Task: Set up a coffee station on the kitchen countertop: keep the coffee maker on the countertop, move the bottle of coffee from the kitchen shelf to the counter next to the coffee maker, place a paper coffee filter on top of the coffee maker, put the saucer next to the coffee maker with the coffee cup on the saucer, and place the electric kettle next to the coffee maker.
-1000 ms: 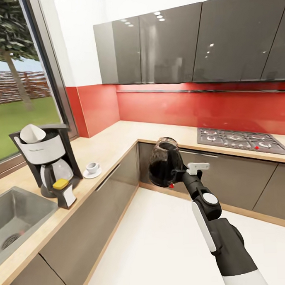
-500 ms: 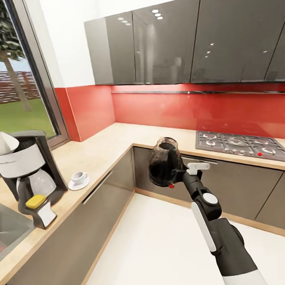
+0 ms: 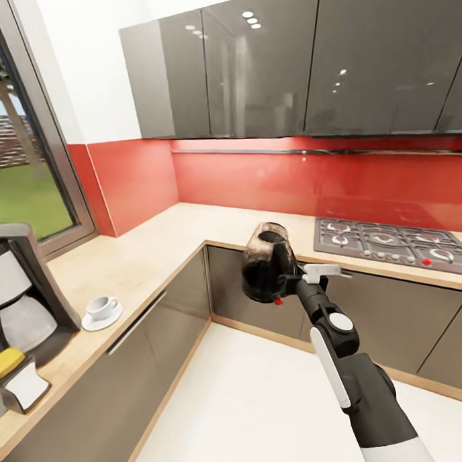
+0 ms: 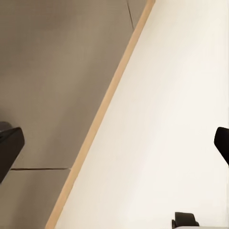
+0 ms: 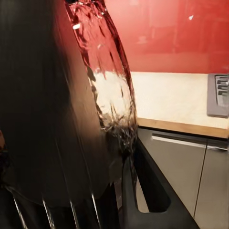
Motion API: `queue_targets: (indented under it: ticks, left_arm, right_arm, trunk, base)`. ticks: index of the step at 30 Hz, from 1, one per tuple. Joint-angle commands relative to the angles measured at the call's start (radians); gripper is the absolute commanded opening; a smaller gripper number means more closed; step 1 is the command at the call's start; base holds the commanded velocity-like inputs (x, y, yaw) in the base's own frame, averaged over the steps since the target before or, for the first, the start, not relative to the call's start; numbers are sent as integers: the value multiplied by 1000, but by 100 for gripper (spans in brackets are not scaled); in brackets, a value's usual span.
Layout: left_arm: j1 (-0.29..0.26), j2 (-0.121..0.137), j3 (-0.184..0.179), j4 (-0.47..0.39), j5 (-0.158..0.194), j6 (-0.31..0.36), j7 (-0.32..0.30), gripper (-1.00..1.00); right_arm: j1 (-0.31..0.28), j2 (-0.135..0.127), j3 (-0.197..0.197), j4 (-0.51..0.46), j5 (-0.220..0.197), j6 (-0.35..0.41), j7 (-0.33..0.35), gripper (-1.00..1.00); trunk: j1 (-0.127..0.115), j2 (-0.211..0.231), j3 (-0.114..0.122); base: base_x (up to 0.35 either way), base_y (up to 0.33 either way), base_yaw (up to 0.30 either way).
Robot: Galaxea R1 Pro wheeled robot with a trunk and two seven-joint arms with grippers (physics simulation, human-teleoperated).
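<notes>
The long kitchen countertop (image 3: 151,251) has a light beige wood-look pattern, over glossy grey lower cabinets (image 3: 148,342). At the far left of this countertop, the tall coffee maker (image 3: 22,294) is dark grey with a white band and a clear glass carafe; before it, the slim black bottle of coffee (image 3: 12,378) has a yellow-orange cap and a white label. Near them the small round saucer (image 3: 100,322) and the tiny coffee cup (image 3: 101,307) are white. The rounded glass electric kettle (image 3: 265,263) is clear and dark, with one small red mark. Behind the countertop the wall panel (image 3: 256,183) is red, the upper cabinets (image 3: 284,60) are dark glossy grey. The floor (image 3: 252,398) is cream white.
</notes>
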Motion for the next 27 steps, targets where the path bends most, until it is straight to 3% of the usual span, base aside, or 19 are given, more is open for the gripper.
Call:
queue_targets:
  ticks: [1, 16, 27]
  left_arm:
    - [-1, 1, -6, 0, -3, -2, 9, 100]
    - [0, 1, -6, 0, -3, -2, 9, 100]
    - [0, 1, -6, 0, -3, -2, 8, 100]
  right_arm:
    - [-1, 0, 2, -2, -7, 4, -9, -100]
    - [-1, 0, 2, -2, -7, 4, -9, -100]
    - [-1, 0, 2, -2, -7, 4, -9, -100]
  trunk:
    - [1, -2, -2]
    - [1, -2, -2]
    - [1, -2, -2]
  base:
    - [283, -171, 0]
    - [283, -171, 1]
    - [282, -171, 238]
